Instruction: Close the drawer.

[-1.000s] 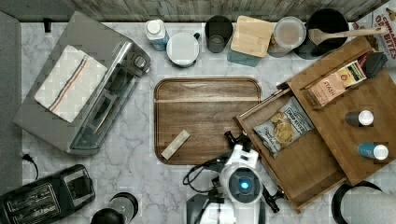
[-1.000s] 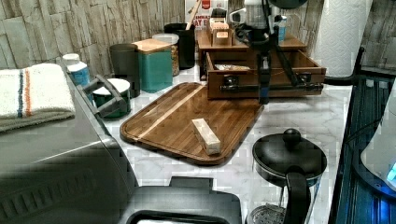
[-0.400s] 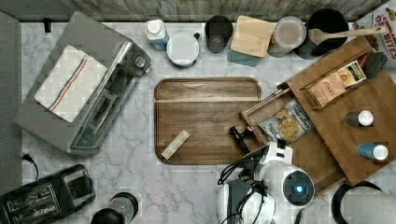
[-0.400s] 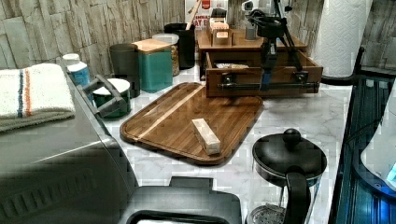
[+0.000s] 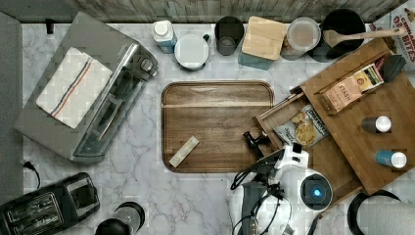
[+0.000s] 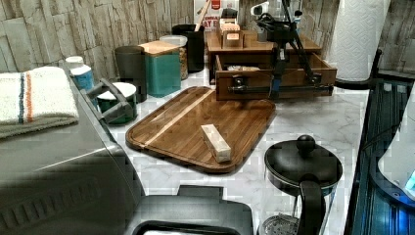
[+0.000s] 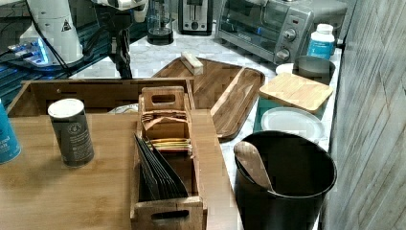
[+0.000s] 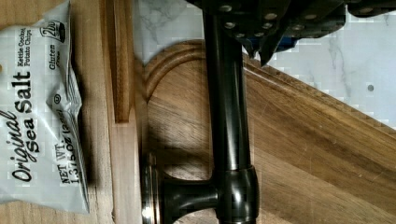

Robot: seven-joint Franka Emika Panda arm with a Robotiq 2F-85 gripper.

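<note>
Sitting nearest in the left view are a black kettle (image 6: 303, 169) and the toaster oven (image 6: 54, 161) with a striped towel (image 6: 34, 98) on top. Past those, a dark wooden tray (image 6: 235, 120) holds just one small pale block (image 6: 216, 142). Behind it comes the drawer (image 6: 254, 81), still pulled partway out of the cabinet, front edge overlapping the tray's far corner, and inside it lies a bag of sea salt chips (image 5: 304, 128). On the top board (image 5: 377, 161) over the drawer stand a box of tea bags (image 7: 165, 143), a dark canister (image 7: 72, 132) and a blue bottle (image 7: 8, 136). Farthest back along the wall, a black pot (image 7: 282, 177) has a wooden spoon (image 7: 253, 165) in it.

The gripper (image 6: 277, 78) hangs right at the drawer's black bar handle (image 8: 229, 116). From the wrist view the bar runs up to the jaws, which are nearly shut; whether they actually touch it can't be made out.
</note>
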